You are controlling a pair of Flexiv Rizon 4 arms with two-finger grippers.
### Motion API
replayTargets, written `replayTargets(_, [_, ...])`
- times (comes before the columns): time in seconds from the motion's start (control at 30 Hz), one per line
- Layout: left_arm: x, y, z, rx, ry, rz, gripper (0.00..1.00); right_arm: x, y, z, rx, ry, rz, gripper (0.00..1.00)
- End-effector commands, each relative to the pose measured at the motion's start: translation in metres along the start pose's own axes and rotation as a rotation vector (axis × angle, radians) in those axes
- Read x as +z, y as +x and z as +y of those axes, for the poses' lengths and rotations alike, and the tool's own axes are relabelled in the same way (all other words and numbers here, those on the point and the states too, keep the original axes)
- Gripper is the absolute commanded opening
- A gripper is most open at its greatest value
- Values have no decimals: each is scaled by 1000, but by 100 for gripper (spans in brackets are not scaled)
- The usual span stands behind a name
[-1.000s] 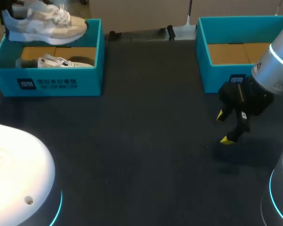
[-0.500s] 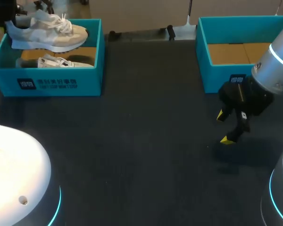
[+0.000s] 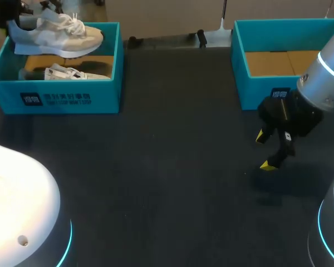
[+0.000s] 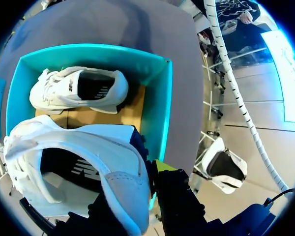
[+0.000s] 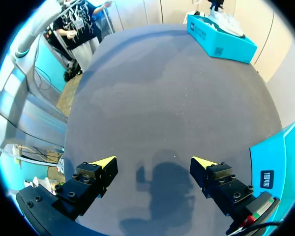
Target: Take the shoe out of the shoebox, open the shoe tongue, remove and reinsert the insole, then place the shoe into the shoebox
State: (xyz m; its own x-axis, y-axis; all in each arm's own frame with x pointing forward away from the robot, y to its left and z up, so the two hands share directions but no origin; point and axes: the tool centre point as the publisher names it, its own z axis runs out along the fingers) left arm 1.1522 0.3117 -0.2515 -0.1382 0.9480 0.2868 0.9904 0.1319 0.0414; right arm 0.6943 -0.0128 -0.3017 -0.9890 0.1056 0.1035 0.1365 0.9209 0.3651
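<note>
A white and beige shoe [image 3: 55, 33] hangs over the left teal shoebox [image 3: 55, 99], level, with its toe toward the table's middle. My left gripper [image 4: 145, 179] is shut on the shoe's heel [image 4: 123, 191]; in the head view it is a dark shape at the far left corner [image 3: 4, 10]. A second white shoe [image 3: 72, 73] lies inside that box on the cardboard floor [image 4: 78, 91]. My right gripper [image 3: 265, 150] stands open well above the dark tabletop in front of the right box, with nothing between its fingers [image 5: 153, 162].
A second teal shoebox [image 3: 250, 89] stands at the back right, holding only its cardboard floor. The table is a dark mat [image 3: 167, 167]. The white bases of my arms fill both near corners.
The held shoe has sunk slightly toward the left box and shifted a little to the right. The right arm has not moved.
</note>
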Motion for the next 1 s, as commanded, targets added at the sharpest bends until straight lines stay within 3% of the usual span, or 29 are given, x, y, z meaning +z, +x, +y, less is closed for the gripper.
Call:
replayTargets(0.03, [4,-7,5,-13,-6,-1,0,0,1,0,1,3,-2,100])
replayTargets(0.13, [10,-12,7,-25,-29,9,0,0,1,0,1,3,-2,100])
replayTargets(0.4, [35,-18,4,-42,13,3,0,0,1,0,1,3,-2,100])
replayTargets(1.0, [51,-23,19,3,-19,-13,0,0,1,0,1,3,-2,100])
